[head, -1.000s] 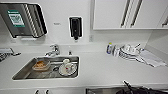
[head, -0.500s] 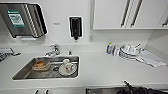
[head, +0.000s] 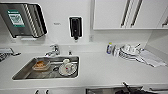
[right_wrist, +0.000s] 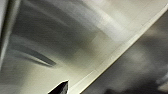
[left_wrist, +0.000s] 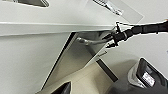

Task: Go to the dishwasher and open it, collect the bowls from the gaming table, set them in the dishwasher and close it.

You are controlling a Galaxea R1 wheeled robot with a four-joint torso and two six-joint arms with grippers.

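With the right arm's fingers (left_wrist: 115, 37) at the bar handle (left_wrist: 86, 41) of the dishwasher (left_wrist: 75, 57), below the table (head: 105, 70) edge, whether pinching or spread I cannot tell, a shallow hook could slip off the steel door.

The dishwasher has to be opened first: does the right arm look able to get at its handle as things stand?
Probably yes. The right gripper is right at the end of the handle on the steel front of the dishwasher, with nothing between them. Whether it has hold of it, I cannot tell.
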